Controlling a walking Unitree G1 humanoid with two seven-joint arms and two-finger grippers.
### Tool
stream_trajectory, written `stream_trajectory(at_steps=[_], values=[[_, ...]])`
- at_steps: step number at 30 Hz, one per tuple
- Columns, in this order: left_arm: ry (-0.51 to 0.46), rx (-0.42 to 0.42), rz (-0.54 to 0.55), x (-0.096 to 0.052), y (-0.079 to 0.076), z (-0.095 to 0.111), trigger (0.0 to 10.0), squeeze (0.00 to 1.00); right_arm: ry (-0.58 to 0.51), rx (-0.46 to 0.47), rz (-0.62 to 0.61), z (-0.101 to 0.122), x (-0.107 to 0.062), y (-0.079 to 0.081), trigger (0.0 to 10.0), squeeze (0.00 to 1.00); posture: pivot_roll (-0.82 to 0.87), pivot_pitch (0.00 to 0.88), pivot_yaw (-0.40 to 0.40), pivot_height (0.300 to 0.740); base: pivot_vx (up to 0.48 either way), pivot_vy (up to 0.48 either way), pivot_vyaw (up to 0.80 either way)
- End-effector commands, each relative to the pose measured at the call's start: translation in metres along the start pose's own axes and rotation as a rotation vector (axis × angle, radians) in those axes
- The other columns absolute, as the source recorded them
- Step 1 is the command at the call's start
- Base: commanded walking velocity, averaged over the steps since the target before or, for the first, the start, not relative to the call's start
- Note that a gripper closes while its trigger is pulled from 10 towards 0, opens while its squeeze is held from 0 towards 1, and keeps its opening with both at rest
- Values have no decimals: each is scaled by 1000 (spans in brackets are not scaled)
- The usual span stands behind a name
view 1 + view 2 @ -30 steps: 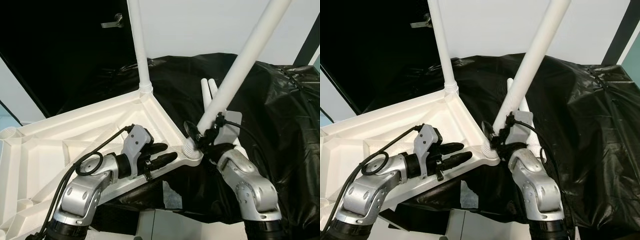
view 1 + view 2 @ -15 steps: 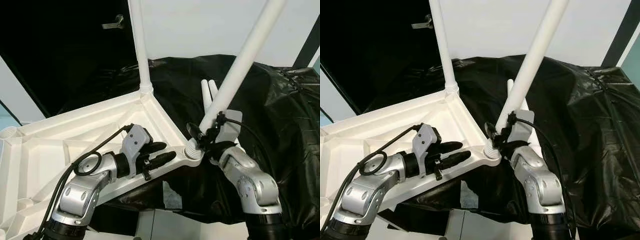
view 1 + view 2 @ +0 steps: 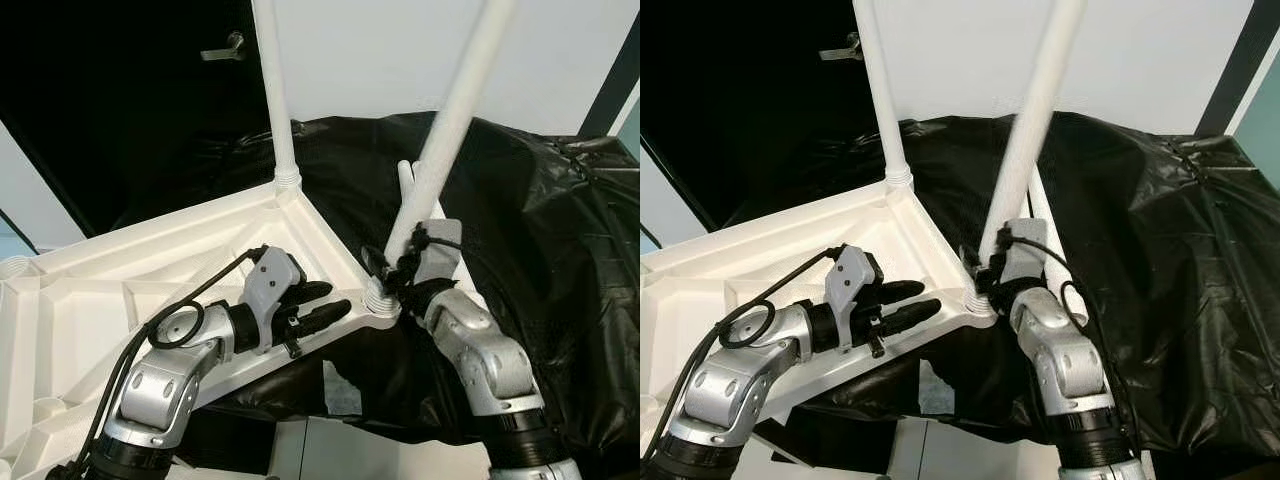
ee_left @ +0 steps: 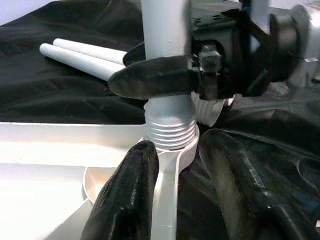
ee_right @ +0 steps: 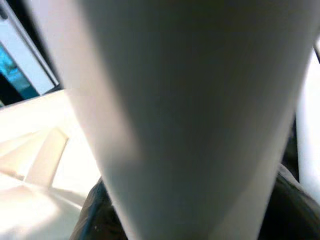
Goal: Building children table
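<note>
Right gripper [image 3: 398, 272] fingers clasp the leg [image 3: 452, 125], leaning up-right from the tabletop [image 3: 90, 300] corner; left gripper [image 3: 325, 305] fingers apparently straddle its edge.

- You have one white tabletop [image 3: 120, 290], lying upside down with its ribbed underside facing up.
- You have two legs standing in its corners: one leg [image 3: 272, 90] at the far corner, toward 12 o'clock, and one leaning leg [image 3: 455, 120] at the near corner, toward 2 o'clock.
- You have two loose legs [image 4: 82, 57] lying side by side on the cover, past the near corner toward 1 o'clock.
- You have one black cover [image 3: 560, 250] draped beneath it all.
- You have two grippers in play: the left gripper [image 3: 325, 305] at 9 o'clock of the near corner, the right gripper [image 3: 395, 275] at that leg's base.
- You have one door handle [image 3: 225, 47] at 11 o'clock.
</note>
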State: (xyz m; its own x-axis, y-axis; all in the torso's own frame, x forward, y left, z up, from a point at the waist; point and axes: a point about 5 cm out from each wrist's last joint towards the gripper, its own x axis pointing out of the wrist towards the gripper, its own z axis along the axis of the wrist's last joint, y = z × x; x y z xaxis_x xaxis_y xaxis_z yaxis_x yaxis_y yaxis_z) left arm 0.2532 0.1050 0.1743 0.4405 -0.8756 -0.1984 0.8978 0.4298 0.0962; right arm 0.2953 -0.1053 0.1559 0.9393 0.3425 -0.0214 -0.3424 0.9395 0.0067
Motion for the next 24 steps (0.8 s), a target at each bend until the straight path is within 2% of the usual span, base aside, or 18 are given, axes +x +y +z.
stream_trajectory(at_steps=[1, 2, 5, 12, 14, 18, 20, 24], values=[[3, 8, 104, -2, 8, 1, 10000, 0, 57, -52, 6, -17, -4, -1, 10000, 0, 57, 0, 22, 740, 0, 0, 0], [3, 8, 104, -2, 8, 1, 10000, 0, 57, -52, 6, -17, -4, -1, 10000, 0, 57, 0, 22, 740, 0, 0, 0], [3, 6, 110, -3, 10, 2, 10000, 0, 46, -140, 40, -28, -9, 2, 10000, 0, 55, 0, 27, 740, 0, 0, 0], [0, 11, 115, -4, 12, 5, 10000, 0, 44, -198, 84, -40, -14, 2, 10000, 0, 56, 0, 34, 740, 0, 0, 0], [1, 12, 120, -5, 13, 6, 10000, 0, 33, -247, 147, -44, -16, 6, 10000, 0, 57, 0, 39, 740, 0, 0, 0], [1, 13, 124, -5, 13, 7, 10000, 0, 32, -221, 147, -47, -16, 5, 10000, 0, 58, 0, 39, 740, 0, 0, 0], [1, 13, 127, -6, 14, 7, 10000, 0, 40, -120, 120, -44, -12, 2, 10000, 0, 63, 0, 40, 740, 0, 0, 0], [1, 15, 129, -6, 15, 8, 10000, 0, 60, 1, 89, -42, -8, -1, 10000, 0, 63, 0, 40, 740, 0, 0, 0]])
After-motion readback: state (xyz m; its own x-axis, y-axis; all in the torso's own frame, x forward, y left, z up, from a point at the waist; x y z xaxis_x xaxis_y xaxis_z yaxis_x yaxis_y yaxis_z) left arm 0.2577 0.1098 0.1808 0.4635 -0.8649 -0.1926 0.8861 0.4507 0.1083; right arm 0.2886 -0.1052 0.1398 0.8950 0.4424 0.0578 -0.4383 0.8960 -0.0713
